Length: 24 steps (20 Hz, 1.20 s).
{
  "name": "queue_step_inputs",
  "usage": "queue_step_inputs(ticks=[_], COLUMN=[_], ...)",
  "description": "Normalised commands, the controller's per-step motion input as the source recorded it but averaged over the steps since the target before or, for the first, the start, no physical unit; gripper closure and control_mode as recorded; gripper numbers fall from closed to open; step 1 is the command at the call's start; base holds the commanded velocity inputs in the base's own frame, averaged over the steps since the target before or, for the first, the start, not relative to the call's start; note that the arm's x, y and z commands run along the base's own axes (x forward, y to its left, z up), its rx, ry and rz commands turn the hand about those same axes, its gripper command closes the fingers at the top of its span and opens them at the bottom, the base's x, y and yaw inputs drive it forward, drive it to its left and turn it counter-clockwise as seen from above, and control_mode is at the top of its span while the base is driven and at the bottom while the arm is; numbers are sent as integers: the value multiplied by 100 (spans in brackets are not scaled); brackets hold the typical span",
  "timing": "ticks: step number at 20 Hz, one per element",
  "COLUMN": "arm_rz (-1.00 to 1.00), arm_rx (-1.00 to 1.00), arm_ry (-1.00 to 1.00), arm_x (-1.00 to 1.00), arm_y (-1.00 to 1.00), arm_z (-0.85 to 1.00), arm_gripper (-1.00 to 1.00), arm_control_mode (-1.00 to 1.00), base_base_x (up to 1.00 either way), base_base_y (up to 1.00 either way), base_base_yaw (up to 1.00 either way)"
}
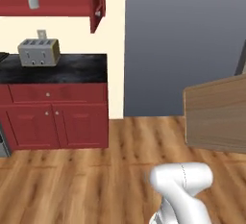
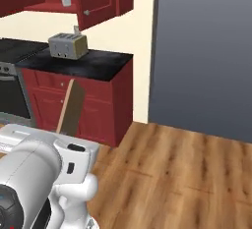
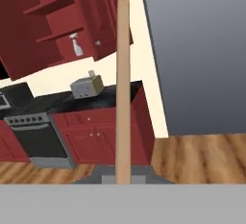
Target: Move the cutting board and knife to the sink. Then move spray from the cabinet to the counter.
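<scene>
Nearest to us, our gripper [image 3: 123,182] is clamped on the cutting board [image 3: 123,88], which we hold on edge: in the hand view its thin tan edge rises straight away from the fingers, long axis in line with the hand. Beyond it lies wooden floor [image 1: 72,184], then the counter [image 1: 67,69] with a toaster [image 1: 38,52] on it. Farthest, the spray [image 3: 76,45] stands on a shelf of the open cabinet [image 3: 48,21], up and left of the board. We cannot see the sink or knife, so we judge the base must turn first.
</scene>
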Motion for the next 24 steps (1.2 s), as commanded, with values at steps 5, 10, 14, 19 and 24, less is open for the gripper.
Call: queue_step_inputs(ticks=[5, 10, 14, 19, 24], arm_rz=[0, 0, 0, 0, 0], arm_rx=[0, 0, 0, 0, 0], arm_ry=[0, 0, 0, 0, 0], arm_x=[0, 0, 0, 0, 0], arm_y=[0, 0, 0, 0, 0], arm_z=[0, 0, 0, 0, 0], arm_gripper=[100, 100, 100, 100, 100], arm_control_mode=[100, 100, 100, 100, 100], base_base_x=[59, 53, 51, 57, 60], base_base_y=[15, 18, 18, 20, 22], base_base_yaw=[49, 48, 47, 47, 46])
